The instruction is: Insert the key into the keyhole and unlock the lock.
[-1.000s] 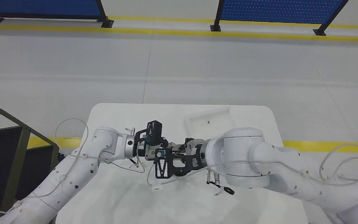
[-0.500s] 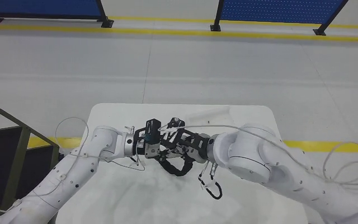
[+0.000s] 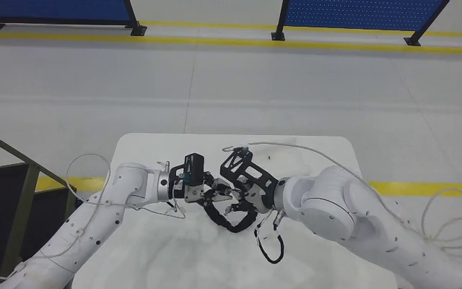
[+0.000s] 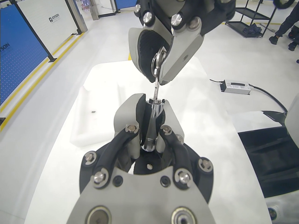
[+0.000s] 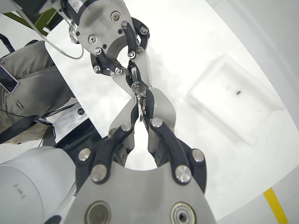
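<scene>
A shiny metal cylinder lock (image 4: 153, 117) is held above the white table by my left gripper (image 4: 151, 104), shut on its barrel, keyhole end (image 5: 136, 86) facing the other arm. My right gripper (image 5: 141, 108) is shut on a silver key (image 5: 140, 104) with a ring (image 4: 157, 62). The key's blade (image 4: 156, 89) runs straight into the keyhole. Both grippers meet tip to tip over the table's middle (image 3: 216, 195).
A white foam tray (image 5: 236, 99) lies on the white table (image 3: 144, 253) beyond the grippers, with a small dark speck (image 4: 93, 111) in it. A black cable loop (image 3: 271, 249) hangs by the right arm. A person's leg (image 5: 28, 71) stands beside the table.
The right arm's wrist has rolled over the last second while the grippers stayed joined at the key and lock; its cable swung down toward the table front.
</scene>
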`<act>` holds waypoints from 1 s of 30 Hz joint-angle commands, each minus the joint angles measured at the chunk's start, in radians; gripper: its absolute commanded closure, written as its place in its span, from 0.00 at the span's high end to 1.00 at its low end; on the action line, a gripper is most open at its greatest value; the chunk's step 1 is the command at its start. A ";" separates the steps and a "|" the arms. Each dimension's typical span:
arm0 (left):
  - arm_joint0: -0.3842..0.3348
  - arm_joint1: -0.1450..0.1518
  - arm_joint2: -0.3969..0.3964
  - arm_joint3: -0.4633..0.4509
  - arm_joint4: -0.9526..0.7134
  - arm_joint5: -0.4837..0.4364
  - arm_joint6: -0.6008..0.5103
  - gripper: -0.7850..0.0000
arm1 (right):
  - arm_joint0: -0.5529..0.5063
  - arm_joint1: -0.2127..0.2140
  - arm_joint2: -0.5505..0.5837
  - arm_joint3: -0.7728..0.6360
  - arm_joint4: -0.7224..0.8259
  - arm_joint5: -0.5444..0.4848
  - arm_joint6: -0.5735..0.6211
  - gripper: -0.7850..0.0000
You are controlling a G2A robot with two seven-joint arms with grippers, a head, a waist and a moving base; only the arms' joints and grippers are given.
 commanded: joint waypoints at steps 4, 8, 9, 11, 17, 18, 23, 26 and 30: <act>0.018 0.004 -0.029 0.001 0.032 0.015 -0.007 0.00 | -0.051 0.014 0.076 0.003 0.041 -0.031 -0.005 1.00; 0.039 0.010 -0.055 0.012 0.064 0.039 -0.038 0.00 | -0.107 0.029 0.133 0.006 0.057 -0.073 0.000 1.00; 0.044 0.012 -0.062 0.018 0.078 0.048 -0.053 0.00 | -0.121 0.031 0.146 0.006 0.066 -0.085 -0.002 1.00; 0.060 0.016 -0.072 0.027 0.098 0.069 -0.082 0.00 | -0.144 0.037 0.170 0.011 0.074 -0.114 -0.002 1.00; 0.091 0.018 -0.078 0.082 0.130 0.087 -0.159 0.00 | -0.185 0.045 0.208 0.022 0.094 -0.211 -0.025 1.00; 0.094 0.016 -0.075 0.090 0.127 0.080 -0.160 0.01 | -0.188 0.045 0.210 0.024 0.096 -0.224 -0.033 1.00; 0.084 0.004 -0.062 0.151 0.104 0.041 -0.185 1.00 | -0.193 0.045 0.213 0.048 0.092 -0.298 -0.062 1.00; 0.073 -0.001 -0.065 0.169 0.097 0.026 -0.181 1.00 | -0.189 0.044 0.212 0.069 0.082 -0.341 -0.089 1.00; 0.050 0.003 -0.097 0.167 0.102 -0.010 -0.160 1.00 | -0.167 0.040 0.202 0.110 0.074 -0.398 -0.101 1.00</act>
